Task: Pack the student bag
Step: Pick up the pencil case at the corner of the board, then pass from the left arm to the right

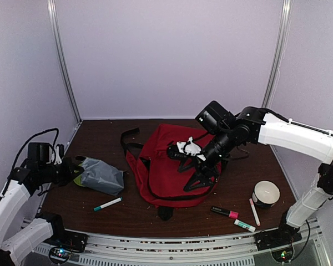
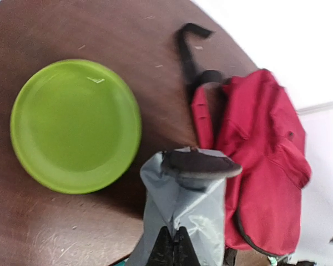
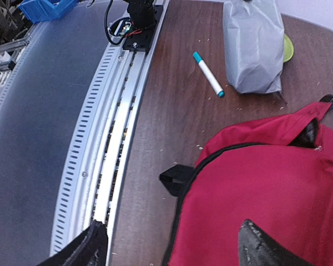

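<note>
The dark brown worktop (image 1: 100, 138) carries the large red fabric backpack (image 1: 166, 177), which lies flat at its middle. The right arm's fingers (image 3: 255, 246) hang over the bag, spread wide apart. Left of the bag is a grey zip pouch (image 1: 102, 176). In the top view its far end overlaps a round lime-green plate (image 2: 76, 126). The left arm's fingers (image 2: 165, 249) are pinched together on the pouch's end. A white teal-capped marker (image 1: 107, 204) lies nearby.
</note>
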Controlling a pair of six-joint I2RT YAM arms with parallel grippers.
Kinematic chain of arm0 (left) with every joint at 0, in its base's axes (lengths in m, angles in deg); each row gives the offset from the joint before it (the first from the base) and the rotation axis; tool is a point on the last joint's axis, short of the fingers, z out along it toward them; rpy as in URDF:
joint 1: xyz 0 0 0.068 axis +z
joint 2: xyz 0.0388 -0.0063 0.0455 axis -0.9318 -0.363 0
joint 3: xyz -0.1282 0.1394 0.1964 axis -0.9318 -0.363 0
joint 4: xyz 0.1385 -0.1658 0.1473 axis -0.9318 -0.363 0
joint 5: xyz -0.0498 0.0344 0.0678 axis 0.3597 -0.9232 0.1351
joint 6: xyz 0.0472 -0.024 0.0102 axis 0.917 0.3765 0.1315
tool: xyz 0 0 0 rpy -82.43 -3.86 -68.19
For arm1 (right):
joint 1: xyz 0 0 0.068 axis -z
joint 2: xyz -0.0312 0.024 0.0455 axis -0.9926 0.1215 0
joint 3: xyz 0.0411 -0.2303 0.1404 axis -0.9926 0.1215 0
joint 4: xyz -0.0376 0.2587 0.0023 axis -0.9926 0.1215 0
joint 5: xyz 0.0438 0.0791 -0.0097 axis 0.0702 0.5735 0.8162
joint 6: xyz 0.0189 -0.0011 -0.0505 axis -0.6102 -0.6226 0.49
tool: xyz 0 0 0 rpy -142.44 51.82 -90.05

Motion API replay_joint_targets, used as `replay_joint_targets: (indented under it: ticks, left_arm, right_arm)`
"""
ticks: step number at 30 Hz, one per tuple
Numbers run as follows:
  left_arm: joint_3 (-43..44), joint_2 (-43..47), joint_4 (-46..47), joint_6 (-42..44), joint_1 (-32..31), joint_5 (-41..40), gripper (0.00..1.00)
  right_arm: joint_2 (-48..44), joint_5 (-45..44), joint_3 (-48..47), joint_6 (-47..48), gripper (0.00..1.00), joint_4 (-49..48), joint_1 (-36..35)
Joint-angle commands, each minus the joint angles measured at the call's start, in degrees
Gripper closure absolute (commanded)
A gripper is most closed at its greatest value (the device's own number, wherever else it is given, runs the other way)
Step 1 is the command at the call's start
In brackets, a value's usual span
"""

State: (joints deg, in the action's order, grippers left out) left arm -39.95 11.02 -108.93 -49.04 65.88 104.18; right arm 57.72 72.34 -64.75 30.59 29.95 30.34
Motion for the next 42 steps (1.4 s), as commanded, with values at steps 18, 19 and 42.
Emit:
replay_joint_targets:
  ticks: [18,19,42]
  left_arm:
    - [28.7,-15.7,4.7,18.6,-30.8,17.7,1.0]
    - [29.7,-16.2,4.7,19.0,-31.7,18.1,1.0]
    - [41.6,-23.5,4.6,26.0,-36.0,11.8,0.43]
  right_arm:
    - [16.8,9.2,-25.2,-14.3,0.0,-13.5,2.1]
    - [17.2,10.5,-25.5,-13.6,0.0,-13.0,1.7]
    - [14.5,20.4,-15.6,-31.6,0.91,-30.4,1.2]
